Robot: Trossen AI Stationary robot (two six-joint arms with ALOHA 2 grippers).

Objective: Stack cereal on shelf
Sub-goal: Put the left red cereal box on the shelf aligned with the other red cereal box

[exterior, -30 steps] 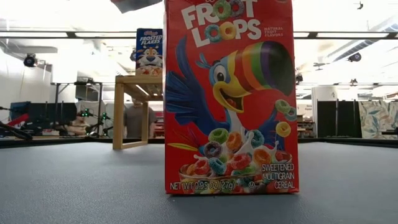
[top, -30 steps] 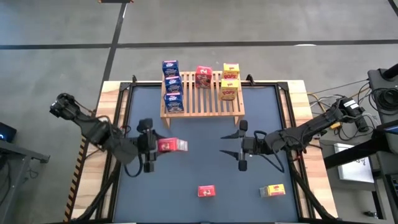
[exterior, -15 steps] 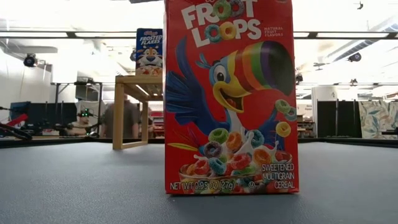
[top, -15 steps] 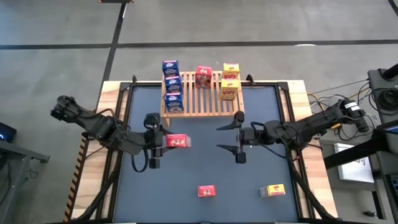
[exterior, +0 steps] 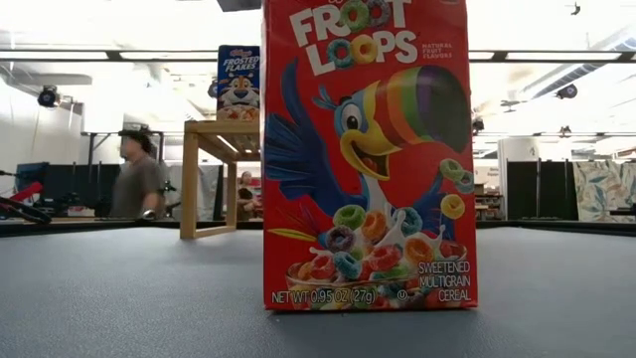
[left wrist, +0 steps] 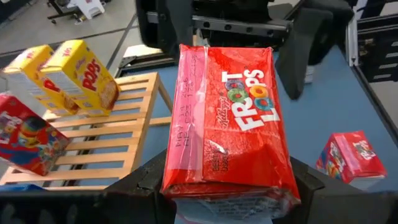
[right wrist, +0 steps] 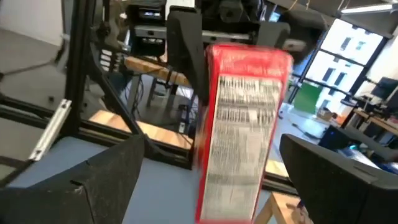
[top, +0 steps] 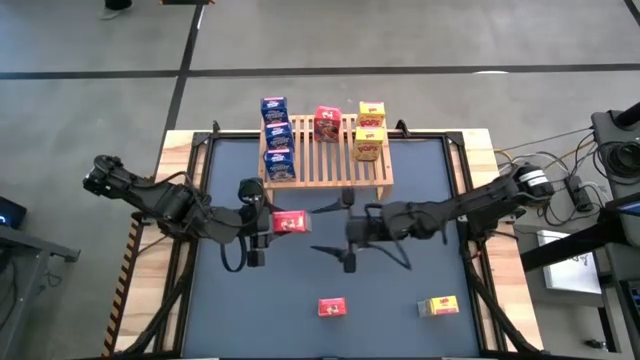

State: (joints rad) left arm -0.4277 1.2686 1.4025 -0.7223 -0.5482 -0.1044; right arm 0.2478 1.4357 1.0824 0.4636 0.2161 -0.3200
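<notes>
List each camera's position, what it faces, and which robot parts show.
High: overhead, straight down; both arms, rack.
Low: tabletop level, facing a red box; no arm.
Left wrist: left gripper holding a red box.
Right wrist: open right gripper facing that box.
Both wrist views share it.

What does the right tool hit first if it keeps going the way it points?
Probably the red cereal box held by the left tool. The right tool is open and faces it head on, though the gap between them is hard to judge.
</notes>
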